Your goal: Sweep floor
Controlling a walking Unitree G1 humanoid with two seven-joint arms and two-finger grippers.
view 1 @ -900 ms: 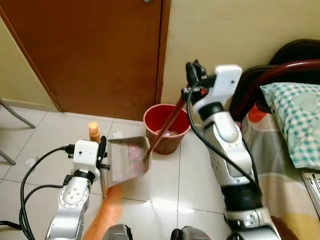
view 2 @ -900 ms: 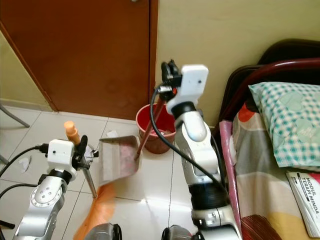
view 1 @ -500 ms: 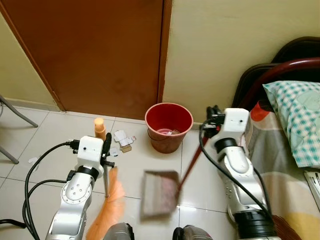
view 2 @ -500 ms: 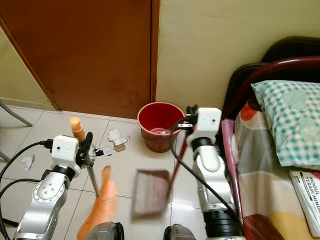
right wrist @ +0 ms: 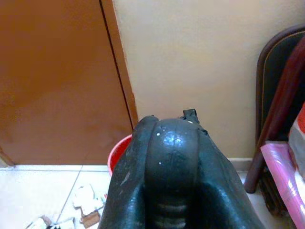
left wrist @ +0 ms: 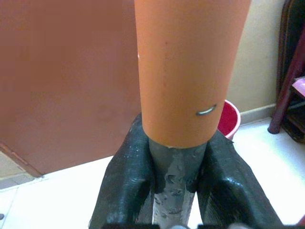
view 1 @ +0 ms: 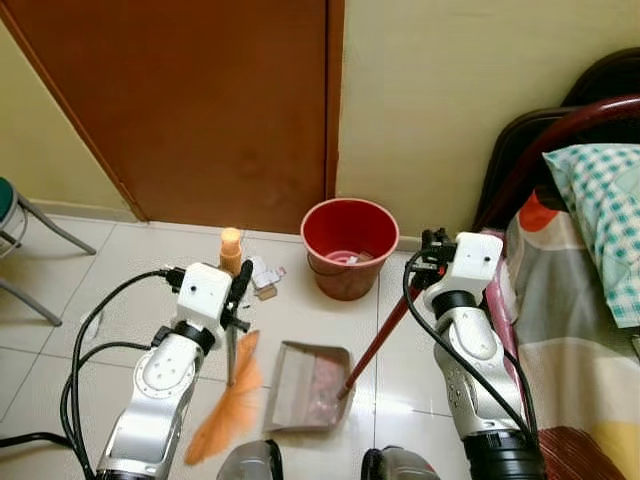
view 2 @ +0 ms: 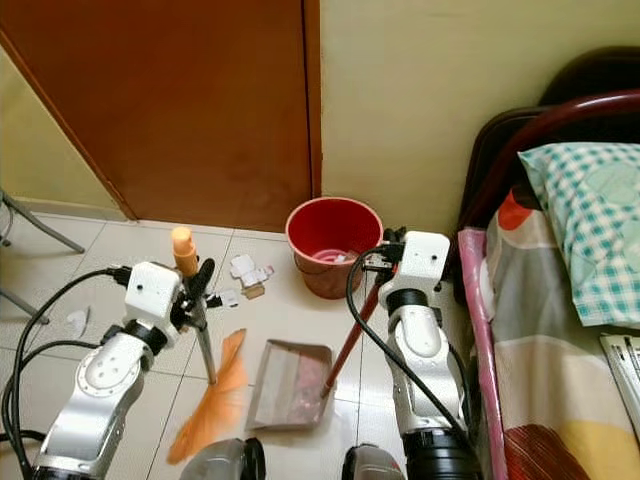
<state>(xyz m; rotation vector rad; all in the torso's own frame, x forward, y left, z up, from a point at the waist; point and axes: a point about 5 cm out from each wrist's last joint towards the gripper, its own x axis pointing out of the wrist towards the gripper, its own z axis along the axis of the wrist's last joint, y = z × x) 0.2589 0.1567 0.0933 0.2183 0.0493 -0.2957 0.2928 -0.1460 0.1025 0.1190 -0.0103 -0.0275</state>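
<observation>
My left gripper is shut on the broom's grey shaft, just below its orange grip. The orange bristles rest on the tiles beside the grey dustpan. The dustpan lies flat on the floor with a pinkish stain on it. Its long red handle slants up to my right gripper, which is shut on the handle's top end. Behind the pan stands a red bucket with some litter inside. Paper scraps lie on the tiles left of the bucket.
A brown door and a cream wall close off the far side. A bed with a dark red frame and a checked pillow borders the right. A stool leg stands at the left. Black cables trail from my left arm.
My right arm has brought the dustpan down from left of the bucket to lie flat on the floor. The broom now sits close beside the pan. The camera has shifted.
</observation>
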